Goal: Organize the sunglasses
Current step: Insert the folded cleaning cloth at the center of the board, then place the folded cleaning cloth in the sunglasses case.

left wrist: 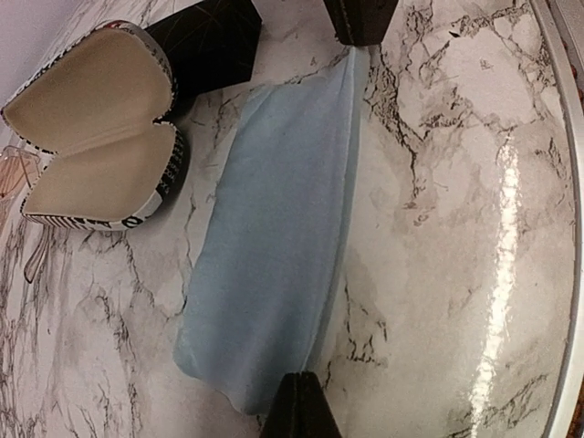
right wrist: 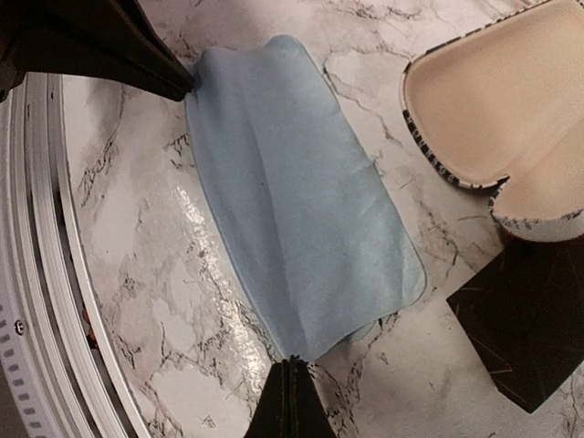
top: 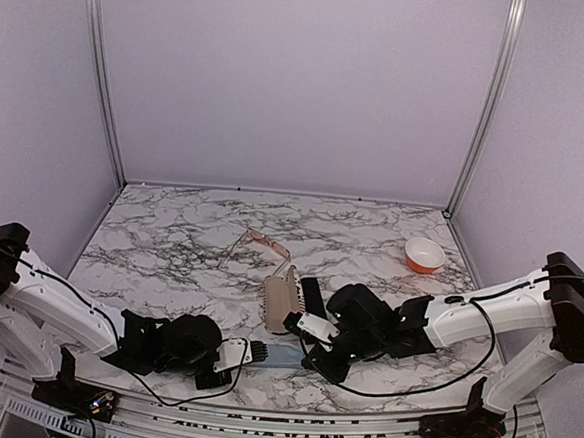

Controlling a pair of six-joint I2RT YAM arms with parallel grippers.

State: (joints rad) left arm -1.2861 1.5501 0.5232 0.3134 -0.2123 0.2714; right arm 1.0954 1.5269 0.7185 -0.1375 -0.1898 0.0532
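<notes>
A folded light-blue cloth [top: 280,357] lies near the front edge, stretched between my two grippers. My left gripper [left wrist: 306,379] is shut on one end of the cloth [left wrist: 274,228]. My right gripper [right wrist: 290,362] is shut on the other end of the cloth [right wrist: 301,201]. Seen from above, the left gripper [top: 249,354] and the right gripper [top: 307,355] face each other. The wire-framed sunglasses [top: 260,245] with pinkish lenses lie farther back on the table; one lens shows in the left wrist view [left wrist: 13,169]. The lilac-framed pair is out of view.
An open stars-and-stripes case [top: 279,300] with a cream lining lies just behind the cloth, with a black oblong case [top: 313,299] beside it. Both also show in the left wrist view [left wrist: 91,128] [left wrist: 205,41]. An orange and white bowl [top: 425,254] stands at the back right.
</notes>
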